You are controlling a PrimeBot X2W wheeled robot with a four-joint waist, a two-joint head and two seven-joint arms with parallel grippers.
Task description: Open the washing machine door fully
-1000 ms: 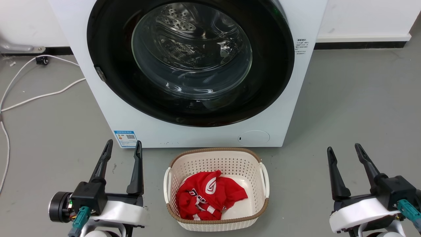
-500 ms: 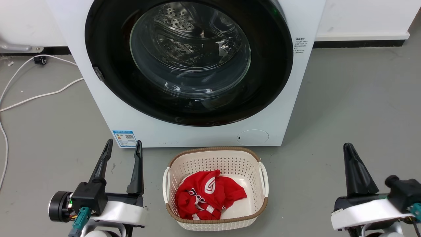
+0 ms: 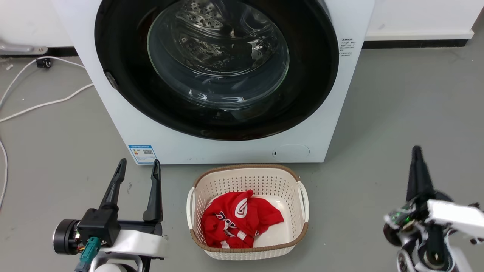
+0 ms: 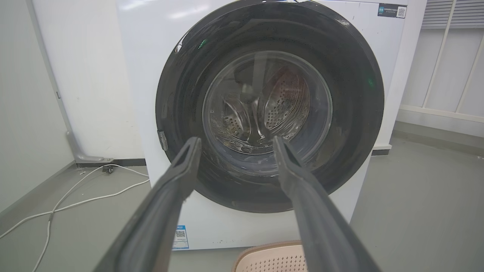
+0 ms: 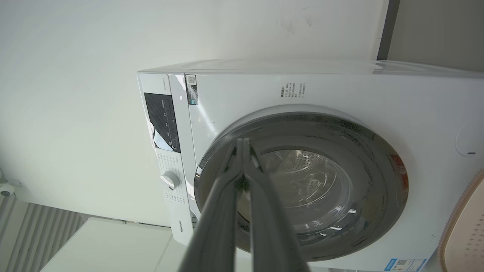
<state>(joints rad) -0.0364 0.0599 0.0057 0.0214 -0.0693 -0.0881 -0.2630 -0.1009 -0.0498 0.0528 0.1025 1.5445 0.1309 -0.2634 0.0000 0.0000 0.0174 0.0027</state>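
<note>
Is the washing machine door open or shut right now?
Slightly open. The washing machine door stands slightly off the washing machine, a gap showing at its right edge.

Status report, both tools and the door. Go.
Left tool open, empty. Right tool shut, empty. Washing machine door ajar, untouched. Basket with red garment on floor before door.

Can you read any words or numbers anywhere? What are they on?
Nothing reads clearly.
The blue label sticker on the washing machine: too small.
The black print on its front: too small.
The QR sticker at its top corner: too small.
The control panel: blurred.
The red shirt in the basket: white letters, crumpled, unreadable.
</note>
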